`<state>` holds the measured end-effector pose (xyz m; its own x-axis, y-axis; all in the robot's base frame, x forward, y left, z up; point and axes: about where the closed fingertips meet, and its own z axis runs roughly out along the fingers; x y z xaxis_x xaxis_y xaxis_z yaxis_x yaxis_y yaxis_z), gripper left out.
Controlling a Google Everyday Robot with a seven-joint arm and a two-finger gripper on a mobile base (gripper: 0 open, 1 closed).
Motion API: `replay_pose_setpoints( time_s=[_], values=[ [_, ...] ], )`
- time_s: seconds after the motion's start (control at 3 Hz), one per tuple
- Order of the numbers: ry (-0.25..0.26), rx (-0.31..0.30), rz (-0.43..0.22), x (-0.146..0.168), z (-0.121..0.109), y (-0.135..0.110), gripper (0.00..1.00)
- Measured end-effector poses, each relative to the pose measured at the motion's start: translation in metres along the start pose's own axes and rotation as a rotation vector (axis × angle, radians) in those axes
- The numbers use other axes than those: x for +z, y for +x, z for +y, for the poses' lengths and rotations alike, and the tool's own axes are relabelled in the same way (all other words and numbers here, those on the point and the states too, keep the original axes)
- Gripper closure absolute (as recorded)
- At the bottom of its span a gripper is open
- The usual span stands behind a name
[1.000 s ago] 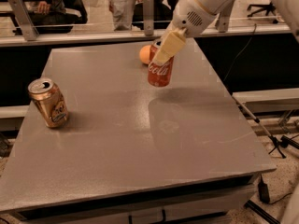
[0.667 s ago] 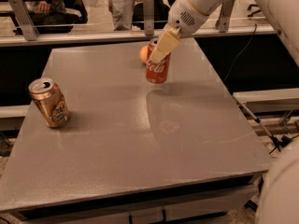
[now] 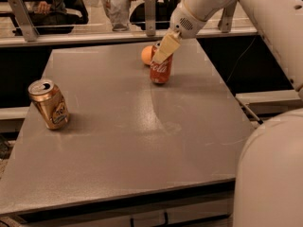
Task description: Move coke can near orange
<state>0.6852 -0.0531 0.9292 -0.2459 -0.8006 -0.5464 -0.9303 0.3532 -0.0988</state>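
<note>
The red coke can (image 3: 161,70) is held just above the grey surface (image 3: 142,145), at the far side, a little right of the middle. The orange (image 3: 146,55) lies just beside it, behind and to the left in the picture; whether the two touch, I cannot tell. The tool (image 3: 164,50) is at the top of the coke can and covers its upper rim. The white arm (image 3: 203,4) comes down to it from the upper right. A gold can (image 3: 49,104) stands near the left edge of the surface, well apart from the other two.
</note>
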Motion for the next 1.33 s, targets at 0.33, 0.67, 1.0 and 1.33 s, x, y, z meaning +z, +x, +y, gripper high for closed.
replay_pose_setpoints(
  time_s=[0.33,0.67,1.0,1.33],
  values=[
    [0.022,0.009,-0.001,0.001,-0.015,0.004,0.85],
    [0.045,0.014,0.004,-0.002,-0.027,0.009,0.63],
    [0.050,0.014,0.017,0.000,-0.036,0.015,0.39],
    [0.037,0.010,0.017,0.005,-0.039,0.017,0.16]
  ],
)
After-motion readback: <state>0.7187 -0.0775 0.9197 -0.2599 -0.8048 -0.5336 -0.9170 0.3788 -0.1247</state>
